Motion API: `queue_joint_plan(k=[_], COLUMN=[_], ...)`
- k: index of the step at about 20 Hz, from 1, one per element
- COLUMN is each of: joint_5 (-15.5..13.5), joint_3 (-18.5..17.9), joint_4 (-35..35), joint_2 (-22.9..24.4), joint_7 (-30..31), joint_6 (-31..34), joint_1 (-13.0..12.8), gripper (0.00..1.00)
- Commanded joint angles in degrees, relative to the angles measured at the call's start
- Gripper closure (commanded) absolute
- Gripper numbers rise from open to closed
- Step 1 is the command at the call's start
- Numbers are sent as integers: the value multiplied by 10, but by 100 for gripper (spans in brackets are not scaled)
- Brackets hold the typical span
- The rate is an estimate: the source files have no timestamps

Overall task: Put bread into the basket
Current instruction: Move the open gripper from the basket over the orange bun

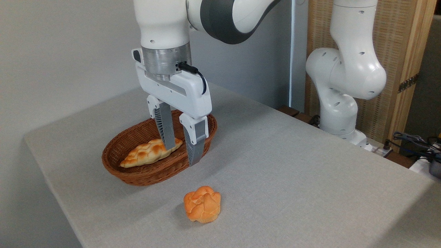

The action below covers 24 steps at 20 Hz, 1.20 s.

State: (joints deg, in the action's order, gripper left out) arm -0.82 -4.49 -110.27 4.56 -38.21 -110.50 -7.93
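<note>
A small orange-golden bun [202, 204] with a lumpy, knotted top sits alone on the grey table [293, 179], nearest the camera and well in from the table's near-left edge. It touches nothing but the cloth-like surface beneath it. Above and slightly to the left, farther from the camera, the gripper [181, 155] hangs with its two grey fingers [166, 129] spread apart and pointing down, holding nothing; clear table shows between the fingertips and the bun. The fingers stand in front of the basket [144, 174], the left one crossing the view of the loaf inside, the right one crossing the basket's right rim; whether they hang over the basket or nearer than it cannot be told from this angle. The oval, reddish-brown wicker basket rests on the table behind and left of the bun, apart from it. A long, pale braided loaf [148, 153] with browned bumps lies inside it, running from near-left to far-right. The white arm [165, 24] rises out of the top of the frame, its base [339, 113] standing at the far right edge of the table. Cables [413, 141] lie beyond the table at far right.
</note>
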Motion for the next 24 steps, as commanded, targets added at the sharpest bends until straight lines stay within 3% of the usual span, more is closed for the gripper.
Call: queue_joint_plan(k=[1, 17, 19, 24], joint_5=[6, 6, 6, 6], joint_3=[-7, -10, -27, -29], joint_4=[1, 1, 4, 3], joint_2=[-4, -3, -1, 5], joint_7=[-2, -3, -4, -4], joint_6=[-9, -7, -5, -2], joint_1=[-6, -5, -6, -8], gripper=[0, 0, 0, 0])
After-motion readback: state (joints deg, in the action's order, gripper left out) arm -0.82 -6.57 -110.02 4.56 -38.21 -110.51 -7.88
